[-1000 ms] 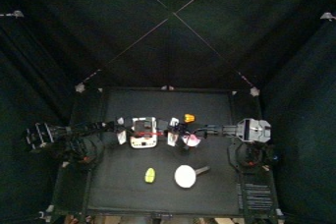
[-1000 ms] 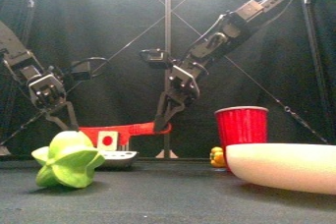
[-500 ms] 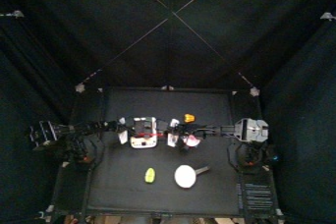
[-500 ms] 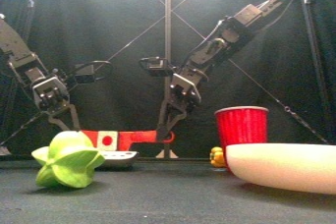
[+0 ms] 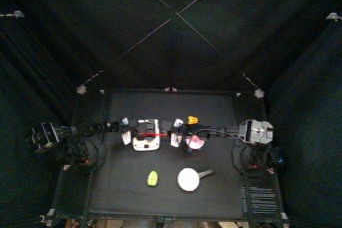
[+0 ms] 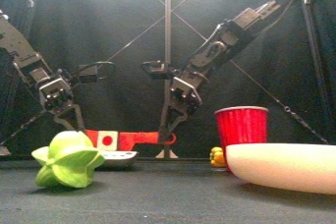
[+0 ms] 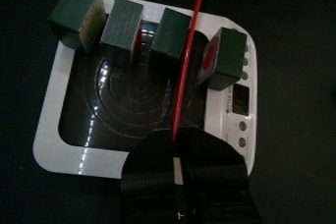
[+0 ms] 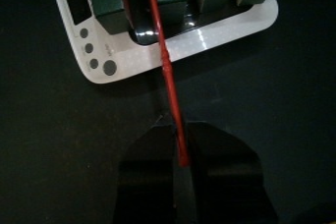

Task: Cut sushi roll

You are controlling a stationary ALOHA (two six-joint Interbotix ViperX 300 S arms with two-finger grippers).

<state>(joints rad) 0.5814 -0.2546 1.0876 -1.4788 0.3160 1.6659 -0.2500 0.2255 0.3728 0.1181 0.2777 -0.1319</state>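
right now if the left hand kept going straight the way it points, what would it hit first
Most likely the sushi pieces on the white board. The left hand, gripping the red knife, points at them; depth is unclear.

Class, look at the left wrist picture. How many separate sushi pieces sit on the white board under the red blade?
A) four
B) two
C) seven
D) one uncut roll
A: the left wrist view shows four dark green sushi pieces in a row on the white board, with gaps between them, and the red blade lies across the row between the third and fourth pieces.
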